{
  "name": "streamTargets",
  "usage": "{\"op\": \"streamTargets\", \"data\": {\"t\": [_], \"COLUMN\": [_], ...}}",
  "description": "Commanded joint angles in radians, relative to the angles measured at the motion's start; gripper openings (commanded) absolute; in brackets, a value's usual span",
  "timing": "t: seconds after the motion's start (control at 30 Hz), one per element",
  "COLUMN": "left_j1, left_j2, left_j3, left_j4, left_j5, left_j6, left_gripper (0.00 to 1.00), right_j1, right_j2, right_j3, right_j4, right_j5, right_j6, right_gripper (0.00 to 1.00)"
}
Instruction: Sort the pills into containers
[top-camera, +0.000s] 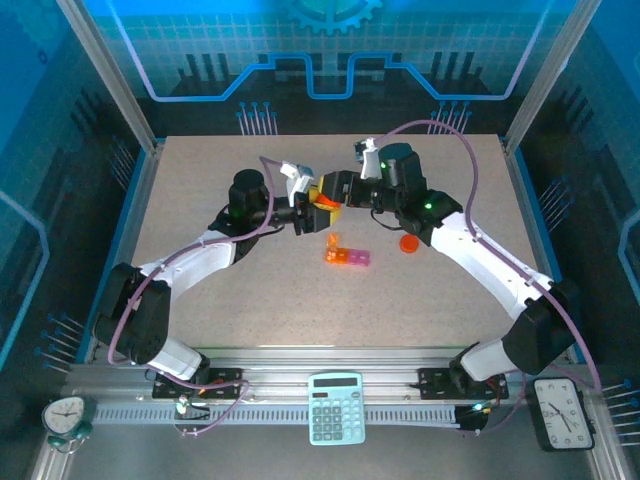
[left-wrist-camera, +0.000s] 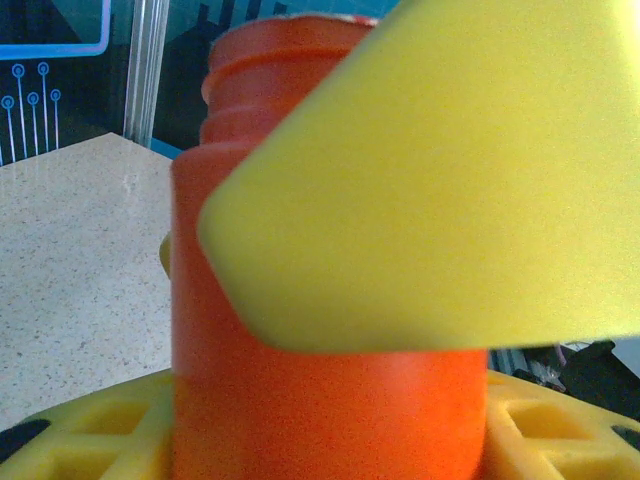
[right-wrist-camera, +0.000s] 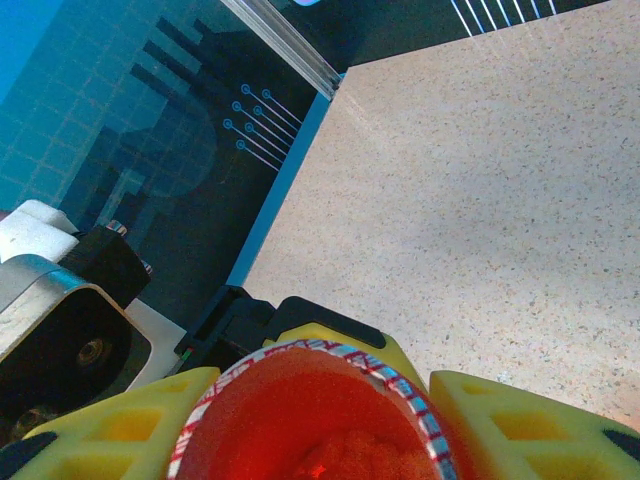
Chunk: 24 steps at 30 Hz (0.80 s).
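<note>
Yellow fingers (left-wrist-camera: 90, 435) of the left gripper (left-wrist-camera: 320, 440) pinch the lower body of an orange bottle (left-wrist-camera: 240, 120). From the bottle's 3 o'clock side the right gripper (right-wrist-camera: 320, 440) is pressed in on the bottle's open mouth, one yellow pad on each side of the rim. A torn red-and-white seal (right-wrist-camera: 400, 385) rings that rim, and the orange-red contents inside are too blurred to name.

Seen from above, both grippers meet over the middle of the table (top-camera: 200, 200). The containers (top-camera: 348, 256) lie flat near the bottle at its 6 o'clock, apart from both grippers, with the orange compartment on the left and the pink ones on the right. An orange cap (top-camera: 408, 242) rests at the bottle's 4 o'clock, just beside the right arm. A calculator (top-camera: 336, 407) sits at the table's 6 o'clock on the near rail.
</note>
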Motion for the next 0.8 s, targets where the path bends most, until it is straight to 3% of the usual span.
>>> {"op": "streamTargets", "data": {"t": [0.0, 0.1, 0.27, 0.63, 0.77], "left_j1": [0.003, 0.003, 0.003, 0.004, 0.004], "left_j2": [-0.005, -0.016, -0.028, -0.037, -0.034], "left_j3": [0.035, 0.025, 0.021, 0.031, 0.033], "left_j4": [0.023, 0.022, -0.014, -0.063, -0.060], "left_j5": [0.011, 0.006, -0.001, -0.001, 0.000], "left_j6": [0.011, 0.018, 0.036, 0.055, 0.053], "left_gripper": [0.23, 0.38, 0.51, 0.68, 0.69], "right_j1": [-0.001, -0.019, -0.031, -0.037, -0.043], "right_j2": [-0.017, -0.027, -0.035, -0.052, -0.057], "right_j3": [0.011, -0.002, -0.007, -0.029, -0.038], "right_j4": [0.044, 0.058, 0.068, 0.068, 0.077], "right_j5": [0.002, 0.003, -0.006, -0.002, -0.005], "right_j6": [0.021, 0.042, 0.049, 0.043, 0.053], "right_gripper": [0.34, 0.32, 0.31, 0.30, 0.30]}}
